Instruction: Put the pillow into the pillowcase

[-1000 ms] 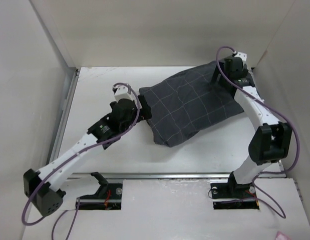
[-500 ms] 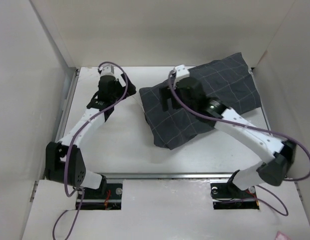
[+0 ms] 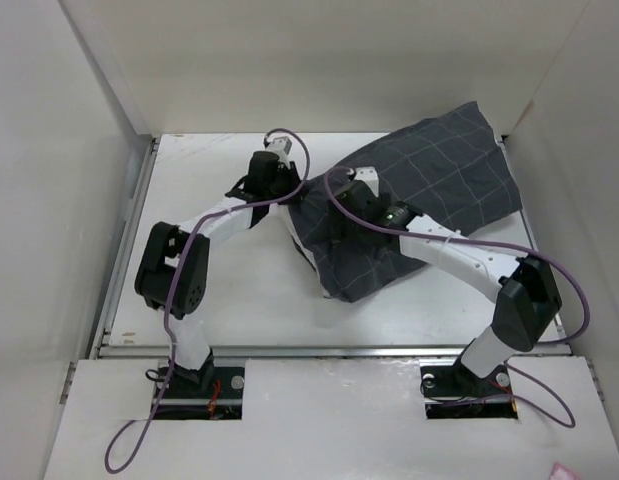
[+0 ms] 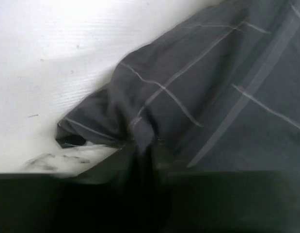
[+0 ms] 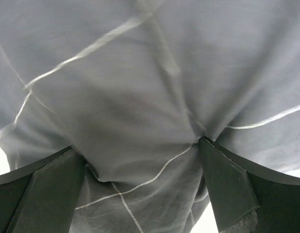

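Note:
The pillowcase (image 3: 429, 190), dark grey with a thin light grid, lies plump and slanted across the back right of the table. The pillow shows at the case's left edge. My left gripper (image 3: 289, 195) sits at the case's left edge. In the left wrist view this gripper (image 4: 142, 160) is shut on a narrow fold of the pillowcase (image 4: 213, 97). My right gripper (image 3: 334, 225) rests on the case's near-left part. In the right wrist view it (image 5: 140, 170) is open, its fingers (image 5: 48, 194) spread wide and pressed into the cloth (image 5: 140, 73), which bulges between them.
The white table (image 3: 209, 290) is boxed in by a left wall (image 3: 59, 150), a right wall (image 3: 579, 150) and a back wall. A metal rail (image 3: 129, 230) runs along the table's left side. The case's far right corner lies close to the right wall.
My left arm swung right from the back left to the case's left edge and its gripper closed on a fold. The right gripper shifted a good way toward the case's near-left part.

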Action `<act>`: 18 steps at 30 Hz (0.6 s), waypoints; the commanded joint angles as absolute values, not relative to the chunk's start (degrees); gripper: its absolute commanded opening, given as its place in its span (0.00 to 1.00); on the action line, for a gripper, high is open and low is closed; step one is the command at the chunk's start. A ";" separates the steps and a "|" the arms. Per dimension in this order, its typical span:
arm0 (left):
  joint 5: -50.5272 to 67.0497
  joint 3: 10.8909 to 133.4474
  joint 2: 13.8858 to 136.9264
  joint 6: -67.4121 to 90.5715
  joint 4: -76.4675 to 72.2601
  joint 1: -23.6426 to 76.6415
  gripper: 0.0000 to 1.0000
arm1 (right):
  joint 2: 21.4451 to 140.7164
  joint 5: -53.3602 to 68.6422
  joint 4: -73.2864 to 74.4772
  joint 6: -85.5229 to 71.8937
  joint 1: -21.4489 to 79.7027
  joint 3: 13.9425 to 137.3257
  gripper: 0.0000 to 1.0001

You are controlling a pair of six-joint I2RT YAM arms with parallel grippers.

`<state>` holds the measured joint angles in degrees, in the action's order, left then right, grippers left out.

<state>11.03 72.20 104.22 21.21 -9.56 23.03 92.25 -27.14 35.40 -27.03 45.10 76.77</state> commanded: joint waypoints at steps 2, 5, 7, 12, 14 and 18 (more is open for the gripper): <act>16.25 60.14 96.45 23.02 -12.91 25.47 0.00 | 89.13 -36.03 40.60 -34.61 39.21 74.53 0.99; 18.89 50.50 87.94 25.03 -12.92 28.72 0.00 | 85.71 -36.56 41.74 -35.41 35.16 73.04 0.99; 18.90 45.99 82.38 26.71 -13.45 30.58 0.00 | 84.03 -38.74 42.27 -34.20 34.63 73.04 0.99; 19.27 37.73 61.23 29.87 -10.20 35.94 0.37 | 77.80 -43.51 46.57 -32.44 36.03 75.84 0.99; 10.41 36.39 55.84 32.24 -5.82 36.65 1.00 | 75.16 -42.99 48.69 -31.47 39.44 76.55 0.99; -3.76 34.55 47.38 35.84 2.80 36.65 1.00 | 67.25 -33.02 48.87 -26.29 47.18 75.24 0.99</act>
<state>7.51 36.10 50.06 31.88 -4.89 36.75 72.10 -37.21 48.86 -30.11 42.33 73.30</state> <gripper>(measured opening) 0.997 0.990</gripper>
